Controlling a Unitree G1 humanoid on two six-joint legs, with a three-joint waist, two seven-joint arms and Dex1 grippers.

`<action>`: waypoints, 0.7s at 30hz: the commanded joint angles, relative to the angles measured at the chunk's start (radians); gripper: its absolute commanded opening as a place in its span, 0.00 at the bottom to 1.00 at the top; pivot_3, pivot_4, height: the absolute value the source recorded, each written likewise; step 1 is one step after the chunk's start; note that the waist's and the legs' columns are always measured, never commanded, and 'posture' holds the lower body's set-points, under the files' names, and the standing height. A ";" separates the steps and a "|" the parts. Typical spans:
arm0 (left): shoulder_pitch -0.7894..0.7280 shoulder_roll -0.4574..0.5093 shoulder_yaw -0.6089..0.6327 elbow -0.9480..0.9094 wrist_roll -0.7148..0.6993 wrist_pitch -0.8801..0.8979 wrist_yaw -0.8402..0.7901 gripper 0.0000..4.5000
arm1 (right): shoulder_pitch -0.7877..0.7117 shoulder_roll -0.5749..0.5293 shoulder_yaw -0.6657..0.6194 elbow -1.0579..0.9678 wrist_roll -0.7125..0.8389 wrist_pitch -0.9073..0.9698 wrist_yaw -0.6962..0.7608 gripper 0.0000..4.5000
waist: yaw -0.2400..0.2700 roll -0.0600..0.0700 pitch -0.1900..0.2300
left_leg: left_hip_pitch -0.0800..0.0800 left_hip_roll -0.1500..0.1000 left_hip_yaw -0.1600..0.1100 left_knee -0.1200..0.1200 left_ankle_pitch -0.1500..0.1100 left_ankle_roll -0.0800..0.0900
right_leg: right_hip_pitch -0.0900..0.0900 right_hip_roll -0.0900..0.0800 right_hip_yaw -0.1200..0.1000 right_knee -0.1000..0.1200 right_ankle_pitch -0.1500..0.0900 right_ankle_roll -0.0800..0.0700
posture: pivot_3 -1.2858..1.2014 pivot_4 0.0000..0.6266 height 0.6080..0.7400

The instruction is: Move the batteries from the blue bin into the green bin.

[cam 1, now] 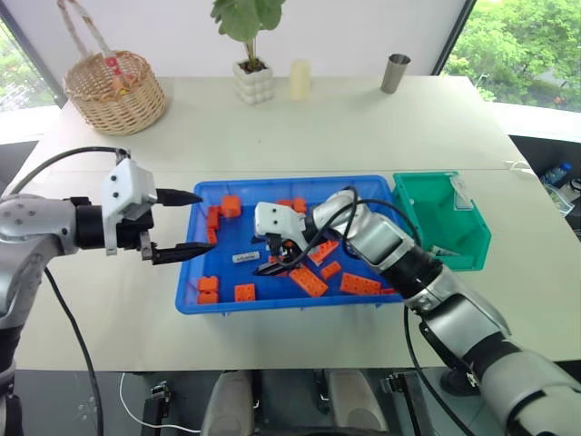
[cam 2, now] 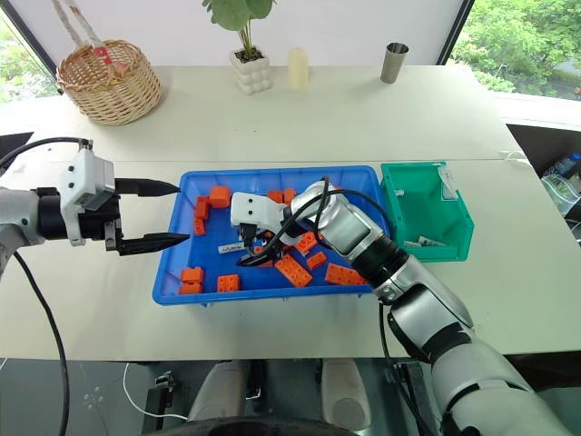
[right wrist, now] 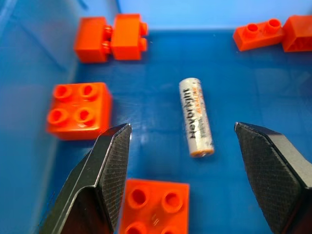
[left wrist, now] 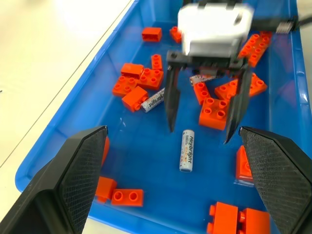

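The blue bin (cam 1: 272, 183) sits at the table's middle, holding several orange bricks (cam 1: 309, 280) and batteries. One battery (right wrist: 196, 116) lies flat on the bin floor, also seen as the battery (cam 1: 246, 258) in the left eye view. My right gripper (right wrist: 180, 127) hangs open just over it, fingers on either side and not closed on it. A second battery (left wrist: 155, 100) rests among bricks. My left gripper (cam 1: 204, 222) is open and empty, hovering at the bin's left rim. The green bin (cam 1: 431, 213) stands against the blue bin's right side.
Along the table's far side stand a wicker basket (cam 1: 116, 89), a potted plant (cam 1: 252, 77), a cream candle (cam 1: 300, 79) and a metal cup (cam 1: 395, 73). The table's front edge runs close below the blue bin.
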 commanded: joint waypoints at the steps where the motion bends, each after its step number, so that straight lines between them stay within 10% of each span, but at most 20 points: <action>1: 0.006 0.011 0.040 -0.034 -0.020 0.010 0.005 1.00 | -0.027 0.032 -0.010 0.052 -0.044 -0.058 -0.008 0.77 | -0.001 0.000 0.000 | 0.000 0.000 0.000 0.000 0.000 0.000 | 0.000 0.000 0.000 0.000 0.000 0.000 | 0.52 0.24 0.97; 9: 0.007 -0.008 0.022 -0.020 -0.017 0.000 0.002 1.00 | -0.002 0.059 -0.061 0.008 -0.031 0.015 0.012 0.02 | -0.001 0.000 0.000 | 0.000 0.000 0.000 0.000 0.000 0.000 | 0.000 0.000 0.000 0.001 0.000 0.000 | 0.52 0.24 0.97; 21: 0.007 -0.171 0.031 0.032 -0.031 -0.097 0.043 1.00 | -0.058 -0.134 -0.504 -0.301 0.229 0.565 -0.071 0.01 | 0.018 0.000 0.000 | 0.000 0.000 -0.002 0.001 0.000 0.000 | 0.000 -0.001 0.000 0.000 0.000 0.000 | 0.52 0.24 0.97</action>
